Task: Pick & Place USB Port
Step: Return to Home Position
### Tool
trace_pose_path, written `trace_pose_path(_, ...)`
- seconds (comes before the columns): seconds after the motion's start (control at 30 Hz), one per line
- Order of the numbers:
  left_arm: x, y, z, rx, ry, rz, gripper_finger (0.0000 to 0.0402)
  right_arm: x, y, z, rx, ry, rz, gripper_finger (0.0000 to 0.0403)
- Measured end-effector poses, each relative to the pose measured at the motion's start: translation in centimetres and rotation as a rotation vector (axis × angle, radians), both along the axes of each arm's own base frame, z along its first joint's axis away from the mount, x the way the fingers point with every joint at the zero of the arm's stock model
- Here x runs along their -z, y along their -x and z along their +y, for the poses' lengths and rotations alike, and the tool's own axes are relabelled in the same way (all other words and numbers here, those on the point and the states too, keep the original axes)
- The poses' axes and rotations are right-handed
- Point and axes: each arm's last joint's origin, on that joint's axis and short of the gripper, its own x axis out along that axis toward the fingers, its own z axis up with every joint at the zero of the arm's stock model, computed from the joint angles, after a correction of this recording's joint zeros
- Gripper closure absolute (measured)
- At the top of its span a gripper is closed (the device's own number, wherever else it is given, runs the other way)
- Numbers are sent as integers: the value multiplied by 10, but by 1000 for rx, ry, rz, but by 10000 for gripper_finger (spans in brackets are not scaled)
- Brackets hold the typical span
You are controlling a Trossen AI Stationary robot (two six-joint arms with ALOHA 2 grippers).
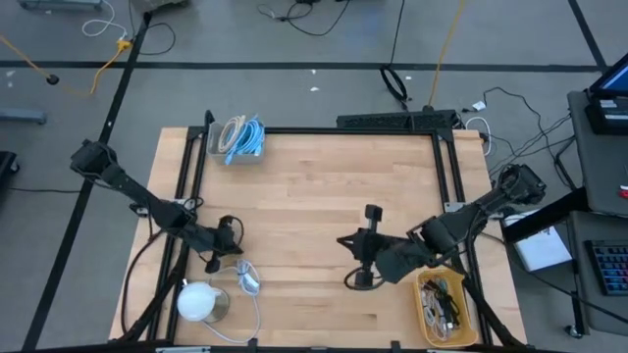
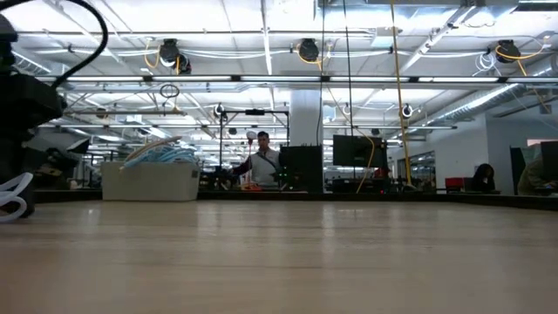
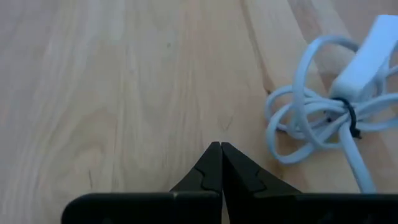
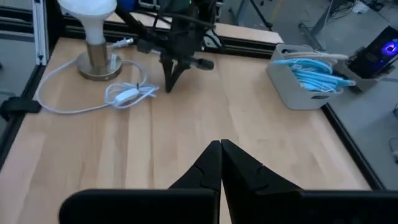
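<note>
At the table's (image 1: pixel 314 176) near edge a white lamp (image 1: pixel 196 301) is standing on the left. Its white cord (image 3: pixel 311 118) is lying coiled just beside the left claw (image 3: pixel 221 163), whose fingers are pressing together on nothing. On the right the yellow bin (image 1: pixel 423 319) is holding black cables (image 1: pixel 446 306). The right claw (image 4: pixel 221 158), likewise closed and empty, is poised just beside it, toward the middle. At the far left corner the gray bin (image 4: pixel 297 94) is carrying blue cable (image 4: pixel 314 68). A person (image 2: pixel 262 157) is showing in the room beyond.
</note>
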Motion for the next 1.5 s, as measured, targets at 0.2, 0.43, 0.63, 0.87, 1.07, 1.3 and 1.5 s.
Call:
trace_pose_path(0.2,5,-4,7,-24,19,71,399,-1,-7,-11,-14,38,15,403)
trace_pose_path(0.43,4,-6,8,27,-4,32,383,23,8,-39,-63,96,406,403)
trace_pose_path(0.63,-11,-17,2,57,55,-174,378,57,48,-82,109,153,579,403)
trace_pose_path(0.87,-28,-26,-3,56,147,-357,378,101,107,-111,154,-177,149,403)
trace_pose_path(1.07,-33,-28,-4,56,172,-406,378,122,149,-120,139,-279,18,403)
trace_pose_path(1.3,-35,-28,-4,56,182,-425,378,139,171,-123,102,-261,-209,403)
trace_pose_path(1.5,-36,-29,-4,56,183,-426,378,170,179,-126,109,-254,-368,403)
